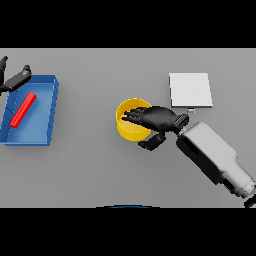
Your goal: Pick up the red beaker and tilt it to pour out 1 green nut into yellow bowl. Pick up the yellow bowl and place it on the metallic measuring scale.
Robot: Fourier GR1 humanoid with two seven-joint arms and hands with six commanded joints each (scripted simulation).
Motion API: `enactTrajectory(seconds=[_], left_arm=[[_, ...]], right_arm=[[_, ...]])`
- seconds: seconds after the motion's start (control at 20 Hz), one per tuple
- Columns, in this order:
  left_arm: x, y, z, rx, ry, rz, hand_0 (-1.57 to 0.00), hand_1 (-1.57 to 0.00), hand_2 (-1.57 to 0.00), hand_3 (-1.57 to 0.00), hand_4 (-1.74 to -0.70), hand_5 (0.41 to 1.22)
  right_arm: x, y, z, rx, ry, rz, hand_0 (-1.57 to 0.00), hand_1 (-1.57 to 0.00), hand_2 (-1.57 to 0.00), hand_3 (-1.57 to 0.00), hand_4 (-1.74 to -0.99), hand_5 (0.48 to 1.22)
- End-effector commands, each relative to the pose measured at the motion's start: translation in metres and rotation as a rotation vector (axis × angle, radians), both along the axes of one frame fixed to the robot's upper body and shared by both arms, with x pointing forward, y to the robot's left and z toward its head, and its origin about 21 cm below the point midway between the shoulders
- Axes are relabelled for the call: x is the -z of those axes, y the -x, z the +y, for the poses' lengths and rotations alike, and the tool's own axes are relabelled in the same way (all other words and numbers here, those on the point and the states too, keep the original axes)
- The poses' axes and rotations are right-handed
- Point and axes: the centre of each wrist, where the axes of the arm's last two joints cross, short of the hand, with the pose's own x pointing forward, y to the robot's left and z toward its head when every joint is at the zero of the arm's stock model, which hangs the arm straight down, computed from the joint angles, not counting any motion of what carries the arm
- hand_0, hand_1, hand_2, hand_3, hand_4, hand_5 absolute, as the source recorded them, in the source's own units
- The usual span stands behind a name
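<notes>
The yellow bowl (131,124) stands on the grey table near the middle. My right hand (159,119) lies over its right half, with straight fingers reaching across the rim and the thumb (151,143) bent outside the near wall. The hand covers part of the bowl's inside, and no green nut shows. The red beaker (23,110) lies on its side in the blue tray (48,118) at the left. My left hand (16,79) hangs over the tray's far left corner with relaxed fingers, holding nothing. The metallic scale (190,89) sits to the right, behind the bowl.
The scale's small display (191,110) faces the near side, close to my right wrist. The blue tray reaches the table's left edge.
</notes>
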Motion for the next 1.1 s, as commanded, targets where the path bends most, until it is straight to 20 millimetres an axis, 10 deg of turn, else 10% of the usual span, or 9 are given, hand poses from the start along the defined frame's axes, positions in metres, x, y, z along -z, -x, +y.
enactTrajectory(seconds=[0.0, 0.35, 0.55, 0.7, 1.05], left_arm=[[0.001, 0.003, 0.004, 0.001, -0.005, -0.005, 0.00, 0.00, 0.00, 0.00, -0.79, 0.727], [-0.003, 0.004, 0.000, -0.009, -0.004, -0.006, 0.00, 0.00, 0.00, 0.00, -0.79, 0.732], [-0.002, 0.004, -0.002, 0.003, 0.006, -0.012, 0.00, 0.00, 0.00, 0.00, -0.79, 0.729], [-0.004, 0.003, -0.001, -0.004, 0.002, -0.012, 0.00, 0.00, 0.00, 0.00, -0.79, 0.733], [0.001, 0.006, 0.002, 0.007, 0.002, -0.016, 0.00, 0.00, 0.00, 0.00, -0.79, 0.727]], right_arm=[[0.003, -0.001, 0.001, -0.004, 0.000, 0.007, 0.00, 0.00, 0.00, 0.00, -1.281, 0.702], [0.010, -0.005, 0.003, 0.001, -0.014, 0.024, 0.00, -0.01, -0.08, -0.12, -1.333, 0.800], [0.010, -0.004, 0.006, -0.015, 0.005, 0.020, -0.47, -0.38, -0.38, -0.42, -1.479, 0.999], [0.010, -0.001, 0.008, -0.003, 0.017, 0.024, -0.94, -0.81, -0.79, -0.98, -1.521, 1.108], [0.003, 0.001, 0.005, -0.004, 0.023, 0.031, -1.44, -1.41, -1.41, -1.15, -1.683, 1.197]])
